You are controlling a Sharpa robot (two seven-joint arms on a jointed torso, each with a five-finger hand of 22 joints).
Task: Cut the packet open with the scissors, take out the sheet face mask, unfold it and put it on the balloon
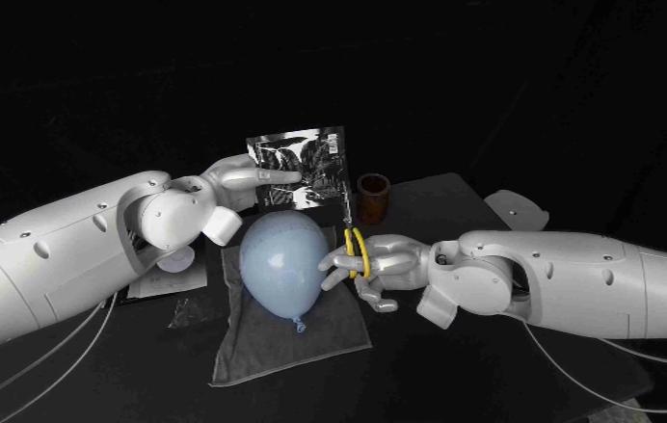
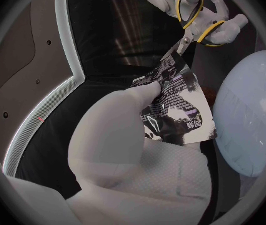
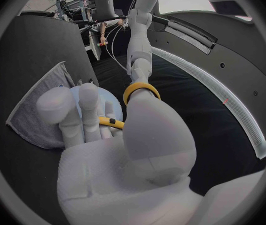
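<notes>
My left hand holds the silver-and-black packet upright above the table, pinched at its side. My right hand grips the yellow-handled scissors, blades pointing up. The blade tips meet the packet's edge near a corner. A pale blue balloon lies on a grey towel below and between both hands. The right wrist view has the scissors' yellow loop around the thumb of my right hand, with the balloon and towel beyond the fingers.
A brown cylinder stands just behind the scissors. A white part lies at the table's right, and a small white round thing sits left of the towel under my left arm.
</notes>
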